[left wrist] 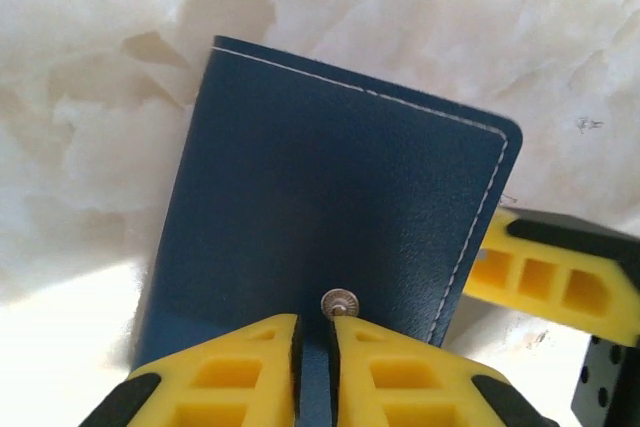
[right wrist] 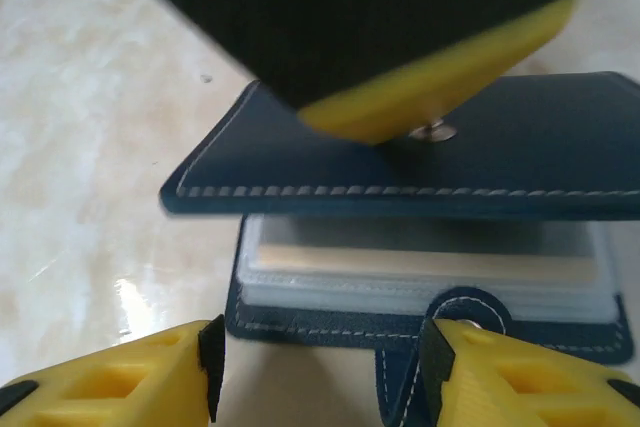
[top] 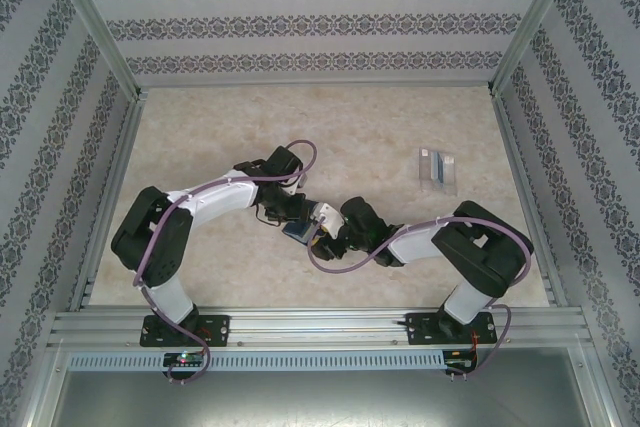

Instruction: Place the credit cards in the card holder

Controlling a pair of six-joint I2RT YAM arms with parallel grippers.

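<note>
Small dark navy folding card holder (right wrist: 330,329) lies on pale marbled worktop (right wrist: 100,97), cover (right wrist: 520,147) raised. Left fingers (left wrist: 240,372) are over that cover beside its snap stud (left wrist: 339,302). Right fingers (right wrist: 120,387) open, just before the holder's tab (right wrist: 462,309).

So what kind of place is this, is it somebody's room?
Probably a robot practice booth, not a home. The left arm and right arm are bolted to a metal rail at the near edge, and patterned wall panels box in a marble-look tabletop.
</note>
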